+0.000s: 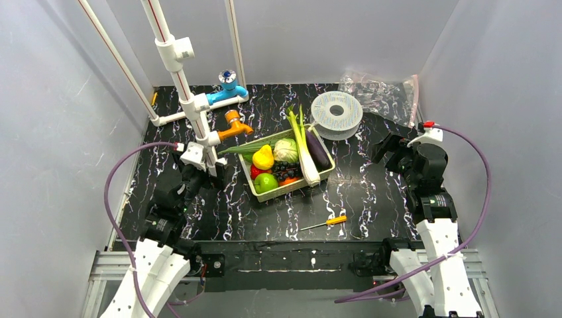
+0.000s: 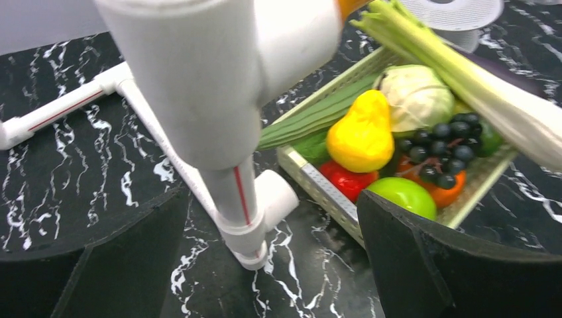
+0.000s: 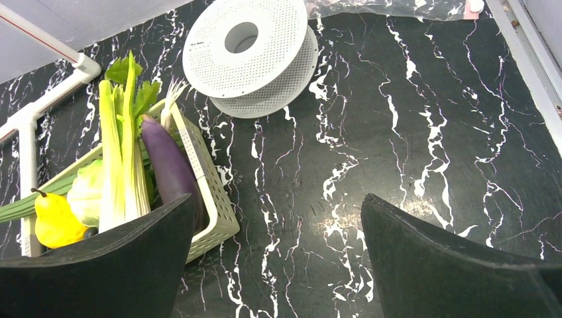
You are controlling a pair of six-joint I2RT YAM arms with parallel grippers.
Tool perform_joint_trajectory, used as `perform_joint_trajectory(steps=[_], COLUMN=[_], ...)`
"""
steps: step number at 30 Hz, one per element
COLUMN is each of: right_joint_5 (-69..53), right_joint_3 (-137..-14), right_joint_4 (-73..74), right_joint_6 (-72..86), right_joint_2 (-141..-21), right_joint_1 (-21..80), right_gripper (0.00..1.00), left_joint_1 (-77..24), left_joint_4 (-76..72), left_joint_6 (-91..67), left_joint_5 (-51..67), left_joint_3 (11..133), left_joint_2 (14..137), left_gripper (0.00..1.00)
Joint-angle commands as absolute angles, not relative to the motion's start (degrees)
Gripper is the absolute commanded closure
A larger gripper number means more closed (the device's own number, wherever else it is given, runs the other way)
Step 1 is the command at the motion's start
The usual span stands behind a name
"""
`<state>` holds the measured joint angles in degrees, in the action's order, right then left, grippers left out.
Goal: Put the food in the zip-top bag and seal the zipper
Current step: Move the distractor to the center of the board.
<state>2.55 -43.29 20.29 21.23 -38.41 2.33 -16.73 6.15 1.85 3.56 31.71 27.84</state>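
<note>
The food is heaped in a pale-green slatted basket (image 1: 298,187) at the centre of the top view. A long white-green leek (image 1: 305,149) lies along its right half, its leaves sticking out past the upper rim, with a purple eggplant (image 1: 319,152) just beside it on the right. A pale cabbage (image 1: 286,150), a yellow pear (image 1: 263,158), a red pepper (image 1: 255,171), a green apple (image 1: 266,182) and a cluster of dark grapes (image 1: 287,172) fill the left half. The bag (image 1: 374,89) lies crinkled and clear at the upper right of that view, by the back wall, just beyond a grey spool (image 1: 337,114). Its zipper (image 1: 414,99) shows as a thin pinkish-red strip down the bag's right edge; the mouth may be unsealed, but it is too small to tell. The left hand (image 2: 272,205) is released and empty, its fingers (image 2: 99,265) spread wide with a white pipe (image 2: 199,79) between them, left of the basket. The right hand (image 3: 278,218) is likewise released and grasps nothing, over the bare black marbled surface (image 3: 411,132) right of the basket and below the bag in the top view.
</note>
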Motion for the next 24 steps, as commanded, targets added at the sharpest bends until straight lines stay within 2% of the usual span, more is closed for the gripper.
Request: perform_joint_trajectory(steps=[1,7,15,24], right_joint_5=[1.9,1.9,1.7,1.4], right_joint_3=[-43.3,-43.2,-42.9,-42.6], right_joint_4=[17.1,16.7,16.7,16.5], right_joint_6=[20.9,21.0,21.0,21.0], right_joint_2=[-38.4,-38.8,-38.8,-38.8], right_joint_1=[2.5,2.4,2.5,2.4], right_gripper=[0.0,0.0,0.0,0.0], left_joint_1=[-16.8,-16.8,-16.9,-16.8], left_joint_4=[-6.4,-6.0,-7.1,-4.8], left_joint_6=[2.1,2.3,3.7,4.1], left_joint_5=[-5.3,-11.0,-17.5,-30.1], left_joint_3=[30.2,31.1,27.6,27.4], left_joint_2=[29.4,31.9,27.7,25.5], left_gripper=[0.01,0.01,0.01,0.0])
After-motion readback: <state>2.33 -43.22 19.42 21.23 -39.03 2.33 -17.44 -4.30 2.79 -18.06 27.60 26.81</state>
